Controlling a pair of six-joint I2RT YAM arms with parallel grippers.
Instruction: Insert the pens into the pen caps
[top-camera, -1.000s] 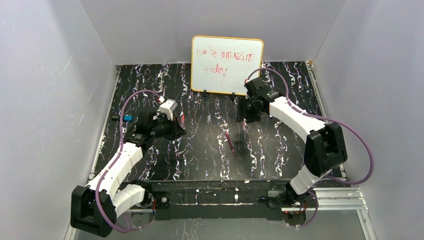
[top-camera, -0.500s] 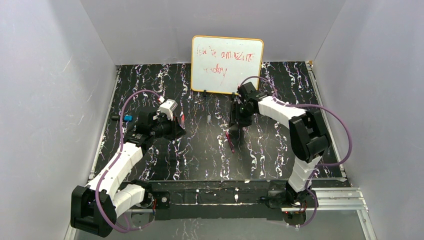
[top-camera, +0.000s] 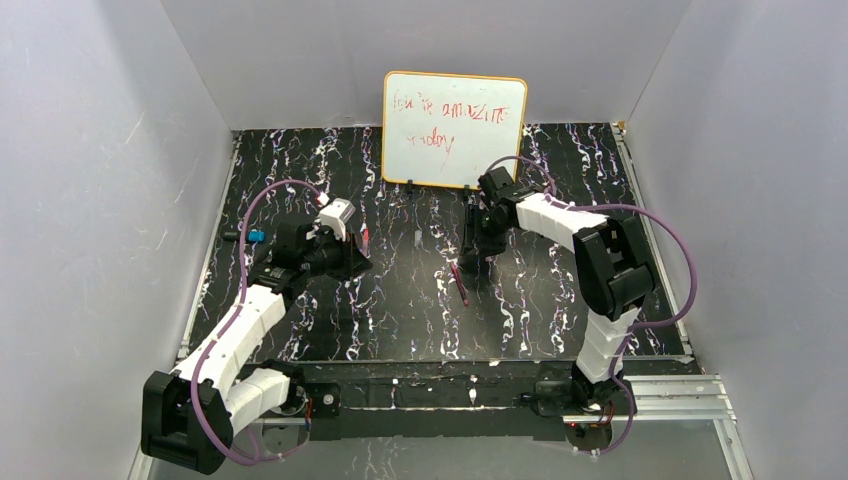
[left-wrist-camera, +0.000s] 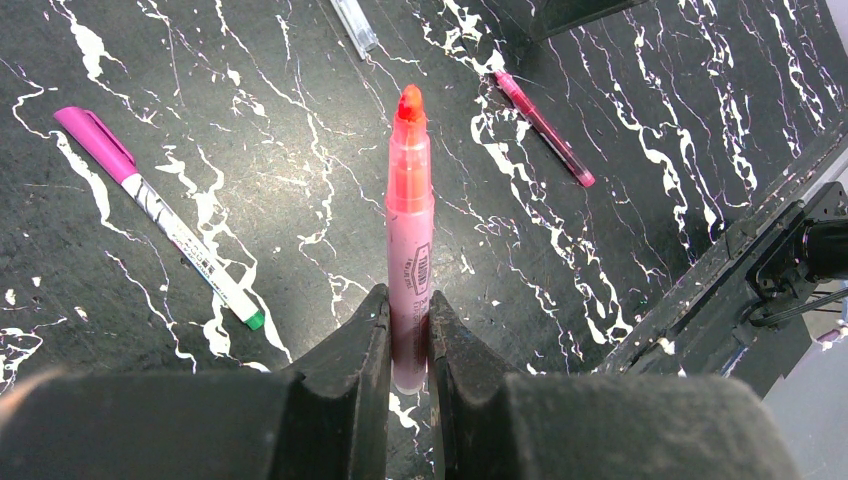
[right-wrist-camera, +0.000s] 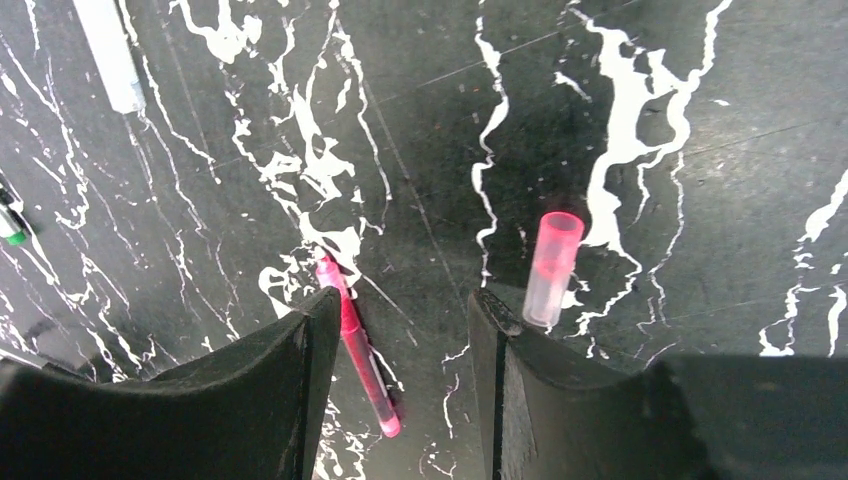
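left gripper (left-wrist-camera: 408, 330) clamps the uncapped pink pen (left-wrist-camera: 410, 230) | right gripper (right-wrist-camera: 402, 305) half-spread over the bench (right-wrist-camera: 700, 120) middle, pink cap (right-wrist-camera: 553, 265) just outside one finger | I want the jaws straddling it before closing

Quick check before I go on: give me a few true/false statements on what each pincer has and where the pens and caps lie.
1. The left pincer is shut on a pink pen. True.
2. That pen wears its cap. False: its orange tip is bare.
3. The right pincer is shut on the pink cap. False: it is open, and the cap lies outside the gap, by one finger.
4. A slim pen lies on the table beneath the right pincer. True.
5. A whiteboard stands at the far edge. True.
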